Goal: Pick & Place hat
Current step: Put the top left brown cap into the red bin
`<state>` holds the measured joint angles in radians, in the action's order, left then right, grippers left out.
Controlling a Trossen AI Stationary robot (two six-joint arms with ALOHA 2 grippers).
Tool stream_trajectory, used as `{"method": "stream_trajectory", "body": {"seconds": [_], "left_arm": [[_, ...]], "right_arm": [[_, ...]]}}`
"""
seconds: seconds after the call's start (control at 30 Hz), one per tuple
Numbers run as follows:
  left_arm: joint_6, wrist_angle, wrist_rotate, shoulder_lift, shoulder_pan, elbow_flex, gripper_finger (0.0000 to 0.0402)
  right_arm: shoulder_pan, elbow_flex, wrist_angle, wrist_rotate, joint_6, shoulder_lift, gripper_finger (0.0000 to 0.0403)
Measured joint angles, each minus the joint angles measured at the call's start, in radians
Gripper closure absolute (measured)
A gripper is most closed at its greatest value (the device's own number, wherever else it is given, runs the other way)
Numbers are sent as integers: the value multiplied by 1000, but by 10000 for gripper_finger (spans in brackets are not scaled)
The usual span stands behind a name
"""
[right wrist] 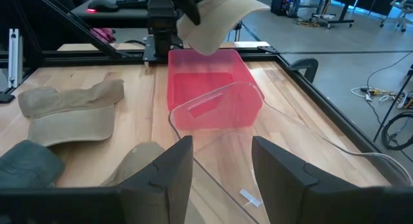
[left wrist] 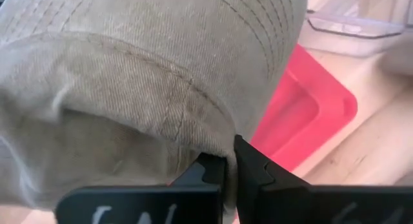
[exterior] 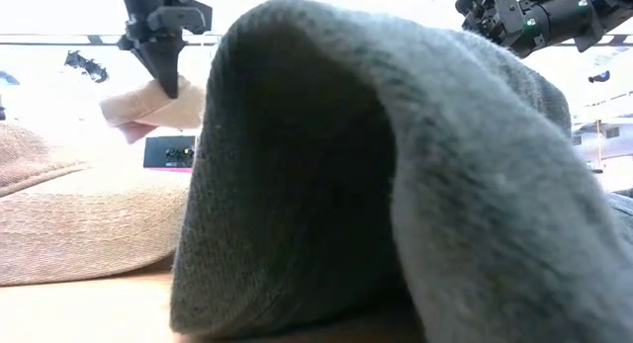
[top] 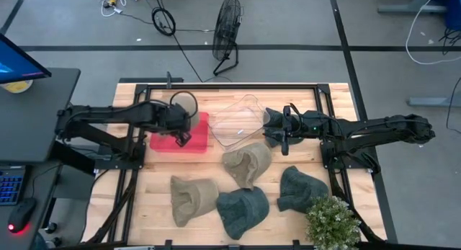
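Note:
My left gripper [top: 180, 122] is shut on a tan hat [top: 184, 104] and holds it in the air over the red bin [top: 196, 138]. The low view shows that hat [exterior: 158, 106] hanging under the gripper [exterior: 164, 71]. My right gripper [right wrist: 219, 166] is open and hovers at the clear bin [right wrist: 258, 159], touching nothing. Two more tan hats [top: 247, 163] [top: 193, 199] and three grey-green hats [top: 243, 210] [top: 302, 189] lie flat on the table. My left gripper pinches the tan hat's brim edge [left wrist: 219, 143] between its two fingers [left wrist: 253, 167]. The fingers come from above, pointing down [exterior: 164, 71]. The hat is lifted clear and hangs slack below and beside the fingers, over the red bin [left wrist: 310, 108].
The clear bin [top: 238, 120] stands right of the red bin at the table's far side. A potted plant [top: 331, 221] sits at the near right corner. One grey-green hat [exterior: 396, 185] fills most of the low view. Bare wood [top: 155, 207] shows at the near left.

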<state>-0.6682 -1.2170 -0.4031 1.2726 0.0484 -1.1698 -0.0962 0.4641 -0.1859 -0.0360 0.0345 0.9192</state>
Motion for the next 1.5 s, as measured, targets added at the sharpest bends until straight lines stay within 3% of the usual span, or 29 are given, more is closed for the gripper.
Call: {"method": "stream_trajectory", "body": {"seconds": [0.4,0.6,0.77,0.97,1.17,1.5], "left_arm": [[9,-16,59,227,-7,0,391],[105,-23,87,333,-5,0,393],[182,-21,104,329,8,0,394],[287,155,276,278,83,148,395],[297,264,284,242,159,263,393],[367,320,309,246,202,278,349]], "right_arm": [[0,0,32,0,0,10,239],[0,0,30,0,-1,20,239],[0,0,32,0,-4,24,239],[0,0,31,0,-4,24,239],[0,0,29,0,-4,24,239],[0,0,29,0,-3,24,239]]}}
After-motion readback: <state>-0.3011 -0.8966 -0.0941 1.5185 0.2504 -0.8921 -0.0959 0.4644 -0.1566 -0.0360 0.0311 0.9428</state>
